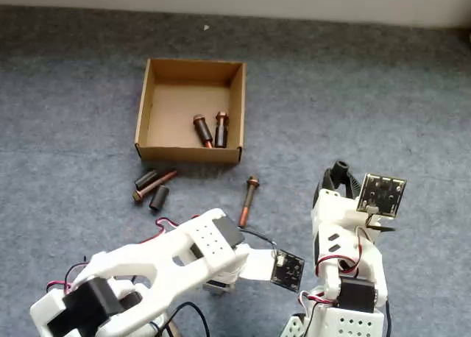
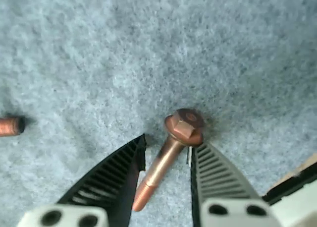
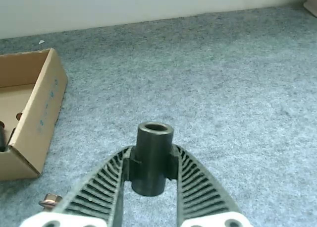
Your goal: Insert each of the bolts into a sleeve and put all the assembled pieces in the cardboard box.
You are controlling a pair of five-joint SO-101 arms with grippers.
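The left claw [image 2: 167, 143] is straddling the bolt [image 2: 163, 162], jaws wide, seemingly to grab it, while the right claw [image 3: 151, 154] is gripping a sleeve [image 3: 154, 138], open end free for insertion.

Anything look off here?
Nothing stands out. Two assembled pieces lie in the box; a bolt and two sleeves lie loose just outside it, not yet assembled. The open left gripper straddles another bolt; the right gripper holds a sleeve upright.

Copper bolt [image 2: 168, 157] lying flat; black sleeve [image 3: 152, 160] upright; two assemblies [image 1: 203, 129] in box [image 1: 190, 154].
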